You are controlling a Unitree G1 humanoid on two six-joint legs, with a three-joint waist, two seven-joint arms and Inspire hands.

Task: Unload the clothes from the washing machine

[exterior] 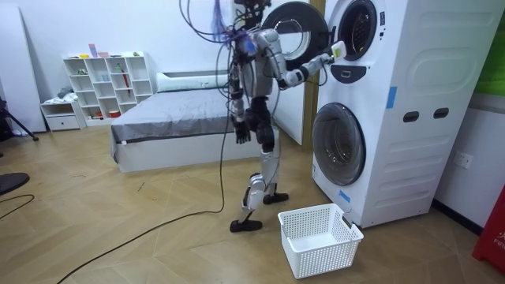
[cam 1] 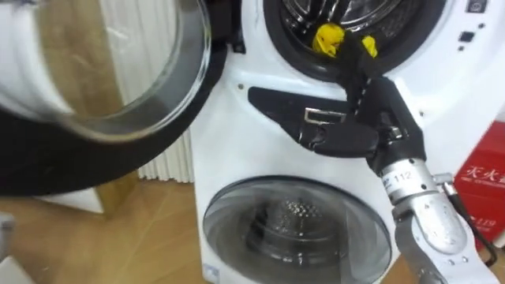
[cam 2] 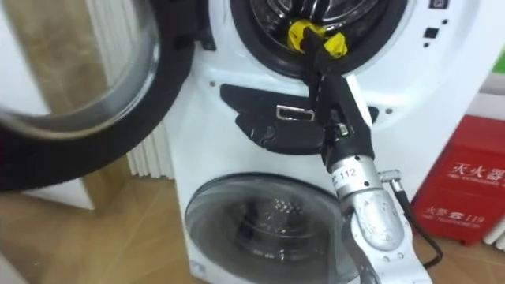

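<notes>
A yellow cloth [cam 1: 328, 38] lies on the lower rim of the upper washing machine's drum opening [cam 1: 278, 35], bunched on both sides of my fingertips. My right hand [cam 1: 383, 106] reaches up from the lower right into that opening, and its dark fingers are open at the yellow cloth [cam 2: 304, 33]. The round glass door [cam 1: 102, 87] of the upper machine stands swung open to the left. In the room view I stand upright before the stacked white machines [exterior: 394, 102], right arm raised to the drum. My left hand [exterior: 240, 134] hangs at my side.
The lower machine's round door [cam 1: 296, 229] is closed, below a black control panel [cam 1: 316, 130]. A white laundry basket [exterior: 319, 237] sits on the wooden floor by my feet. A red box [cam 1: 483, 189] stands at the right. A bed [exterior: 173, 118] lies behind me.
</notes>
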